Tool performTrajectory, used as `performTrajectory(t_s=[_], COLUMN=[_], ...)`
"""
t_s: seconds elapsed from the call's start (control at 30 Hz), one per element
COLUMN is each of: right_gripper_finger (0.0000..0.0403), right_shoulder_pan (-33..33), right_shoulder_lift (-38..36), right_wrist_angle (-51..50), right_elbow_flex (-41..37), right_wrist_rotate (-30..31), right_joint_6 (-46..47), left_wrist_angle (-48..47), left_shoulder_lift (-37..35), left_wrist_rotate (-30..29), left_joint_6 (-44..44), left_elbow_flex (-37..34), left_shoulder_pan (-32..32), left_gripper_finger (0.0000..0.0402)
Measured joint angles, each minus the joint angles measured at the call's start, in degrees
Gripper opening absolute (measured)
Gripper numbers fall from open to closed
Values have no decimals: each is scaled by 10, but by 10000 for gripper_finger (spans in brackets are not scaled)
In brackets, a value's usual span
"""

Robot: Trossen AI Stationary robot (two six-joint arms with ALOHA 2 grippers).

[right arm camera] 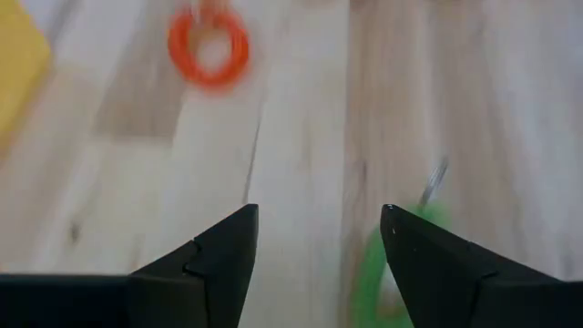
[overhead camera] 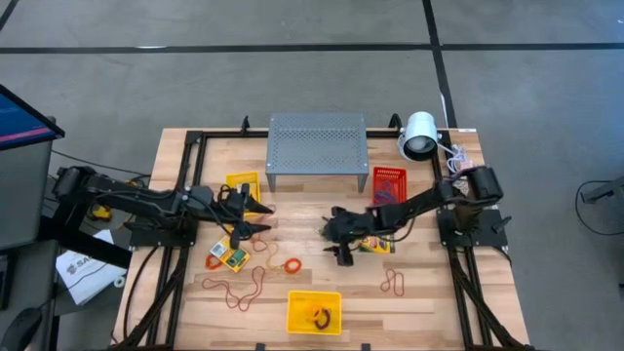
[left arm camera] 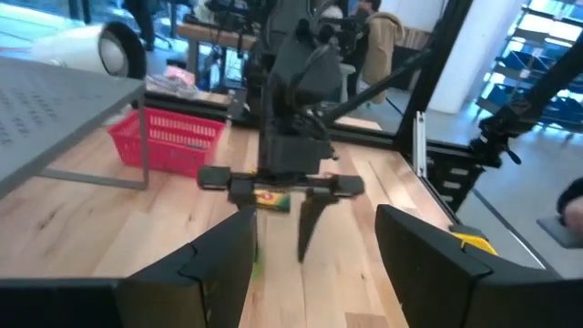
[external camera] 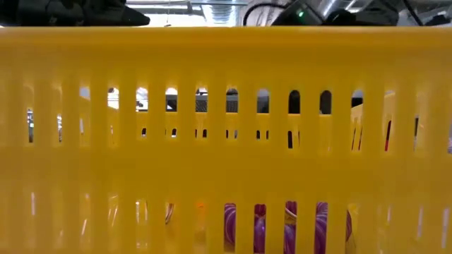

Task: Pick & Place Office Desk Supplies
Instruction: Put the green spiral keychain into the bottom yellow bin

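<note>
My right gripper [overhead camera: 330, 237] [right arm camera: 319, 214] hangs open, tilted down over the table's middle. A green rubber band [right arm camera: 390, 273] lies on the wood beside one of its fingers, and an orange band [right arm camera: 209, 46] [overhead camera: 291, 265] lies farther ahead. A crayon box [overhead camera: 376, 245] [left arm camera: 271, 199] lies under the right arm, and another crayon box [overhead camera: 230, 256] sits left of centre. My left gripper [overhead camera: 261, 220] [left arm camera: 314, 211] is open above the table's left half and points at the right gripper [left arm camera: 278, 228]. Red bands [overhead camera: 239, 291] lie near the front.
A yellow basket [overhead camera: 314, 312] [external camera: 226, 141] stands at the near edge with something in it and fills the low view. A second yellow basket [overhead camera: 244, 183], the grey perforated stand [overhead camera: 317, 146], a red basket [overhead camera: 388, 183] and the white lamp [overhead camera: 419, 135] line the back. Another red band [overhead camera: 395, 283] lies at the right.
</note>
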Motion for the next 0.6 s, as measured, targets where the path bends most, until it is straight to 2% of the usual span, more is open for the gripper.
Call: performTrajectory(t_s=[0.23,0.6], right_gripper_finger=[227,227], right_shoulder_pan=[0,0], right_shoulder_lift=[27,-32], right_wrist_angle=[-86,-92], right_elbow_flex=[41,43], right_wrist_rotate=[1,5], right_joint_6=[6,-17], left_wrist_angle=[1,0], left_shoulder_lift=[7,7], left_wrist_rotate=[14,14], left_joint_6=[-12,-13], left_elbow_flex=[0,0], left_shoulder_pan=[-1,-4], left_gripper_finger=[222,222])
